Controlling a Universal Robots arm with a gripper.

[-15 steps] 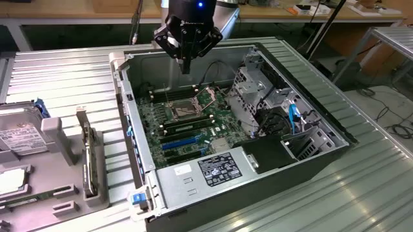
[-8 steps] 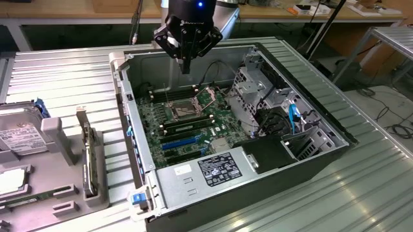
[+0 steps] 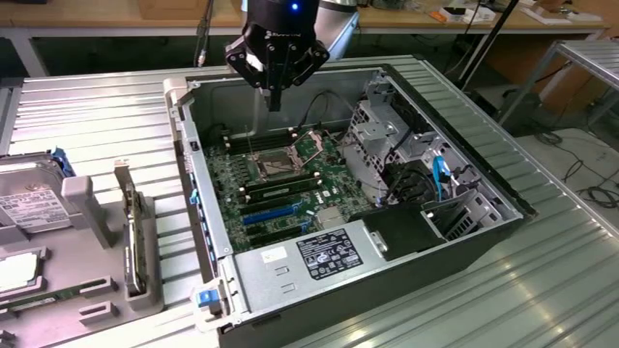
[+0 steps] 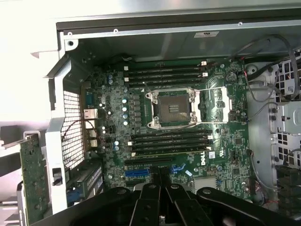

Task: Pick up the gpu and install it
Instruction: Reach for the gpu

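Gripper (image 3: 274, 101) hangs over the open case (image 3: 198, 181), its fingers pressed together with nothing between them, above the motherboard (image 3: 290, 170). The gpu (image 3: 135, 232) stands on edge in a grey holder (image 3: 82, 210) outside the case, at about nine o'clock from it in the exterior view. I'd guess it is racked upright for a pinch from above. The case lies on its side, so its slots face up.
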